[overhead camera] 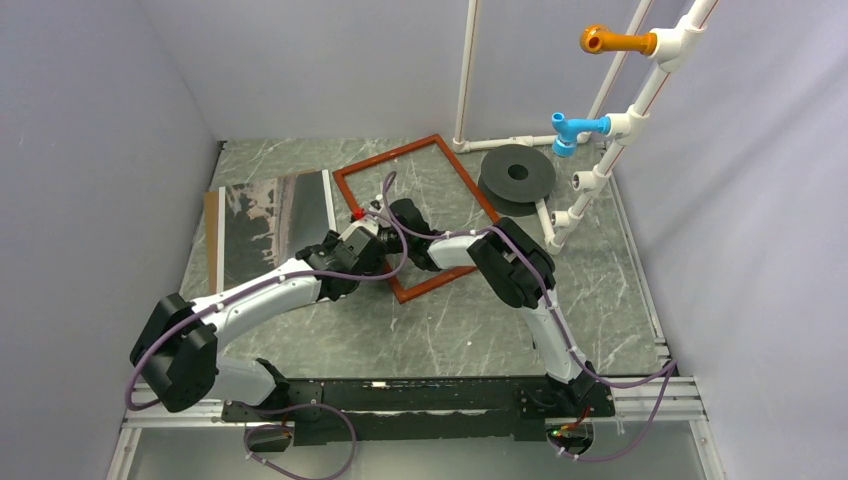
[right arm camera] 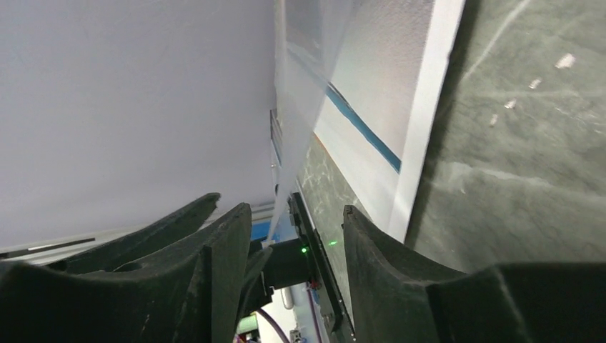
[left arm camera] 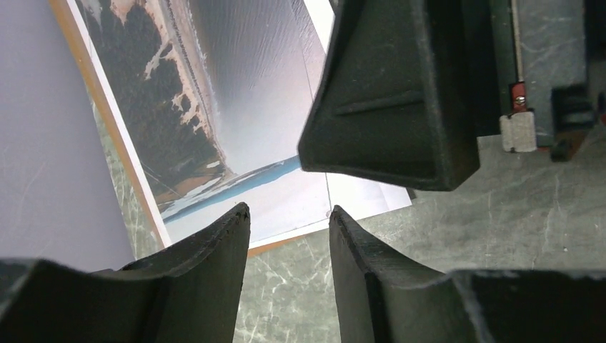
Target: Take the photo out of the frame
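The photo (overhead camera: 275,220), a dark grey and whitish sheet with pale edges, lies flat at the table's left on a brown backing panel (overhead camera: 211,240), outside the frame. The reddish-brown frame (overhead camera: 470,190) lies tilted at the middle back with bare table inside its rails. Both grippers meet over the frame's left rail. My left gripper (overhead camera: 368,228) is open and empty; its wrist view shows its jaws (left arm camera: 289,214) above the photo's near corner (left arm camera: 236,107). My right gripper (overhead camera: 403,216) is open too (right arm camera: 296,211), with the photo's white border (right arm camera: 421,136) ahead of it.
A thin translucent sheet (right arm camera: 307,78) rises on edge in the right wrist view; I cannot tell what holds it. A black disc (overhead camera: 517,173) lies at the back right beside a white pipe rack (overhead camera: 620,125) with orange and blue pegs. Walls close in left and right.
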Action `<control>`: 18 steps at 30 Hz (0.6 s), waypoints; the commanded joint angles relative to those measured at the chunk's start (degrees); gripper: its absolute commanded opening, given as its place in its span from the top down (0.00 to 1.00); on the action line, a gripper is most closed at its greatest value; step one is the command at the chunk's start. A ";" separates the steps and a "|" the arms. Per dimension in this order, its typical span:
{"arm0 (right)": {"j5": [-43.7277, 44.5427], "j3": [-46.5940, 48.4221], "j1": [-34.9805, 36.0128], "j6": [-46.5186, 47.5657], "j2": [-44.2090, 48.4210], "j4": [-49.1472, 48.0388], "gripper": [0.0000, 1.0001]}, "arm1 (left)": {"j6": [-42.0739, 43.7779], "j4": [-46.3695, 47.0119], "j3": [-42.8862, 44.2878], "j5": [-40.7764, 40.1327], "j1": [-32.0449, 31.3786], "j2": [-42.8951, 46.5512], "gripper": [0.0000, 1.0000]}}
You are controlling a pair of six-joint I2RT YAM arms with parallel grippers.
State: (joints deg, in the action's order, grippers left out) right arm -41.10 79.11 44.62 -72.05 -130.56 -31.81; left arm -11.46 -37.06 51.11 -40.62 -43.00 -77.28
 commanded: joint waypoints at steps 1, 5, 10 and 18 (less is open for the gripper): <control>1.39 -1.82 -1.05 1.75 3.94 -0.48 0.44 | -0.29 1.66 -0.44 -2.27 -0.07 2.94 0.51; 4.88 -4.31 -1.99 5.96 7.59 4.11 0.38 | -0.84 1.39 -0.47 -2.23 -0.06 2.95 0.51; 9.26 -6.13 -1.70 9.96 9.65 10.64 0.41 | -0.66 1.38 -0.23 -2.03 -0.12 2.96 0.52; 12.59 -0.78 0.91 14.31 5.69 18.58 0.55 | -0.51 1.42 -0.31 -1.74 -0.08 3.66 0.52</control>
State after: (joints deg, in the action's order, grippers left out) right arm -30.98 73.93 44.27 -61.36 -123.66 -17.15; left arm -11.70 -36.64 50.78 -41.41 -43.00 -75.35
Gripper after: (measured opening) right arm 0.473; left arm 0.480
